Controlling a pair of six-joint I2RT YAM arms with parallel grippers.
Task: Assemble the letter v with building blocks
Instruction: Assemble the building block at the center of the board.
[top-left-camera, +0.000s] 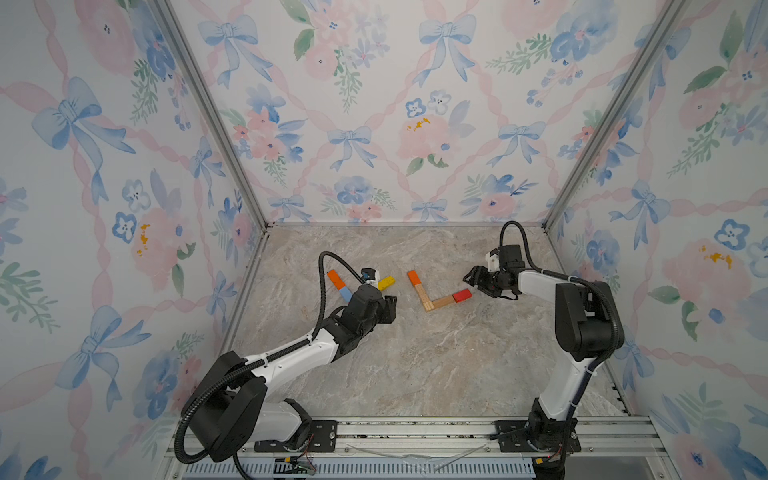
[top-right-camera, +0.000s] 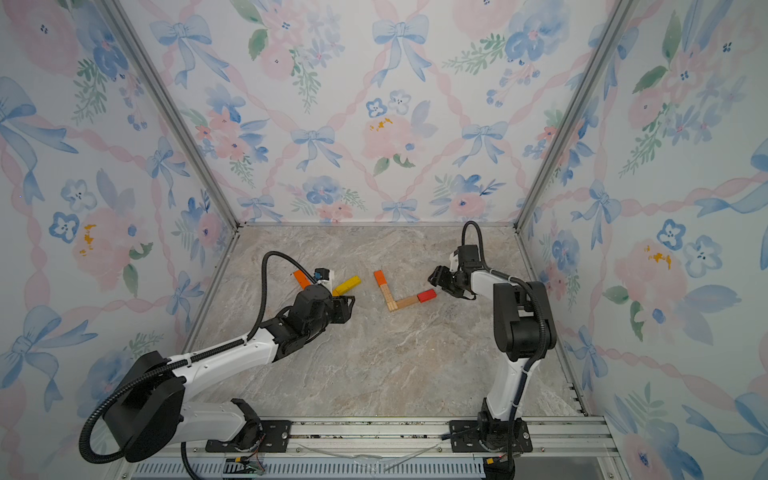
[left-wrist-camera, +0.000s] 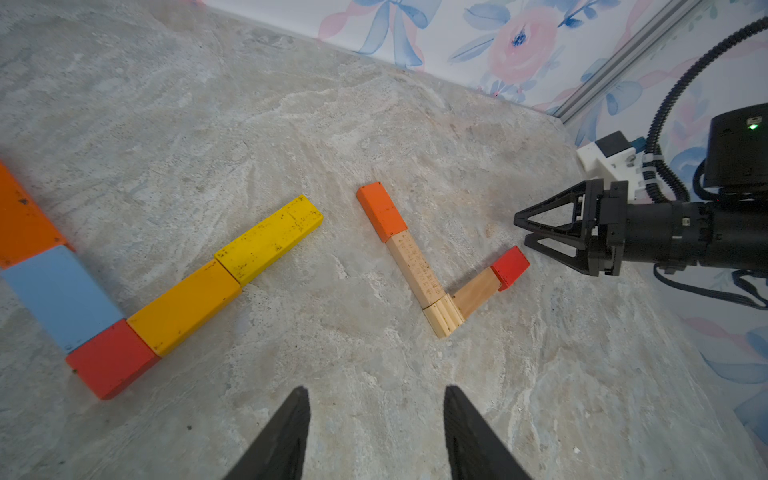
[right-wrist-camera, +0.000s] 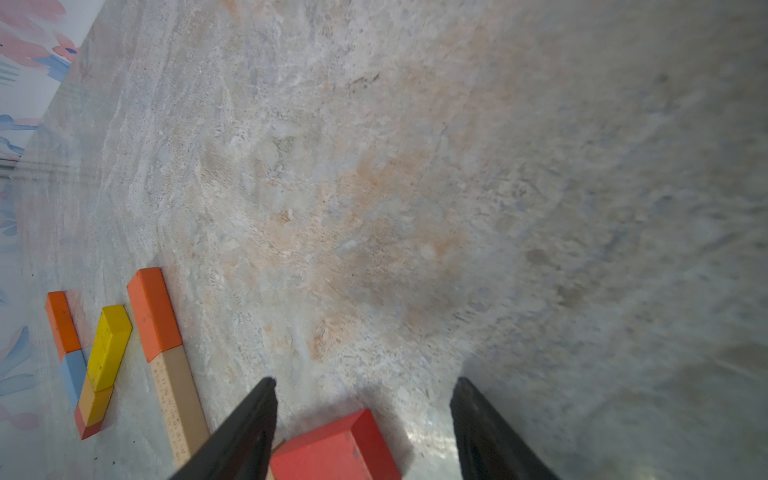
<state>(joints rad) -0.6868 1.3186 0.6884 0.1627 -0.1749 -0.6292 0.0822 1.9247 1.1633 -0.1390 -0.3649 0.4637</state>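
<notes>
Building blocks (left-wrist-camera: 419, 270) lie flat in two sets, side by side on the rear half of the table (top-left-camera: 415, 374). The right set (top-left-camera: 420, 291) sits near the table's middle. It consists of two rows laid end to end, meeting at a corner block (top-left-camera: 428, 306) at the front. Its longer row runs back and slightly left, and its shorter row runs right to an end block (top-left-camera: 462, 295). The left set (left-wrist-camera: 183, 307) lies well apart to the left. It is likewise two rows meeting at a front corner, and the left arm (top-left-camera: 299, 353) partly hides it in both top views. The left gripper (top-left-camera: 390, 309) stands between the sets, toward the front. The right gripper (top-left-camera: 471, 275) stands just right of the end block, clear of it.
</notes>
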